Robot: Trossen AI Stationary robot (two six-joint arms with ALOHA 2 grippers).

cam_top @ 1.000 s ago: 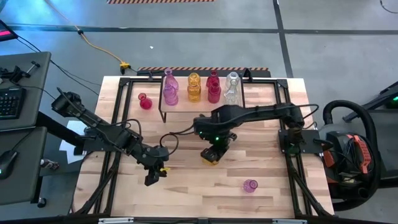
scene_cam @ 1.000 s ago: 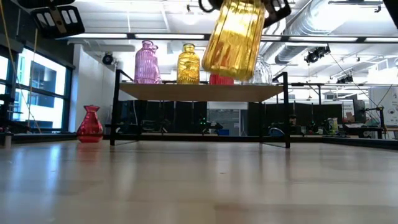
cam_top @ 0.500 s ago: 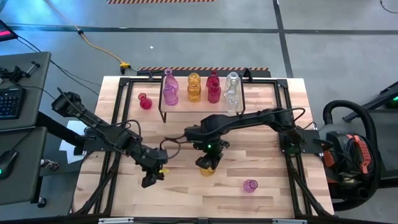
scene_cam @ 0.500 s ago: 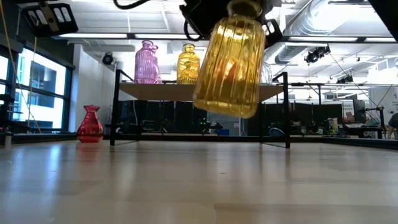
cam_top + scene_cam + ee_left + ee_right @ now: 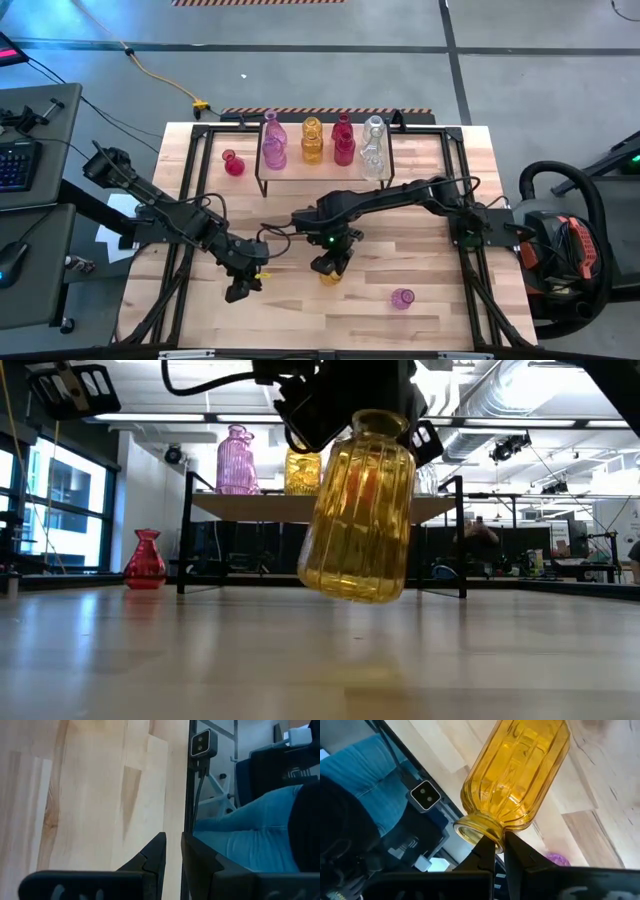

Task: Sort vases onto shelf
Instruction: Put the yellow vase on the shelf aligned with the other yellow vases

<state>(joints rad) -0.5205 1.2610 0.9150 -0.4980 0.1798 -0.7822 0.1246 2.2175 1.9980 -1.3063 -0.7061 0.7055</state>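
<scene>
Amber vase (image 5: 356, 510), unlabelled, right jaws' (image 5: 499, 843) grip

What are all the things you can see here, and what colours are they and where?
Yellow vase: one, held off the table by its neck, tilted, near the middle of the table.
Vases on the shelf: eight, two of each colour, one behind the other: light pink, yellow, dark pink, clear.
Red vase: one, standing on the table left of the shelf.
Purple vase: one, on the table near the front right.
Shelf: one, light wood top on black legs, at the back of the table.
Table: one, light wood.
Right end effector: shut on the yellow vase's neck.
Left end effector: holding nothing, front left of the table.
</scene>
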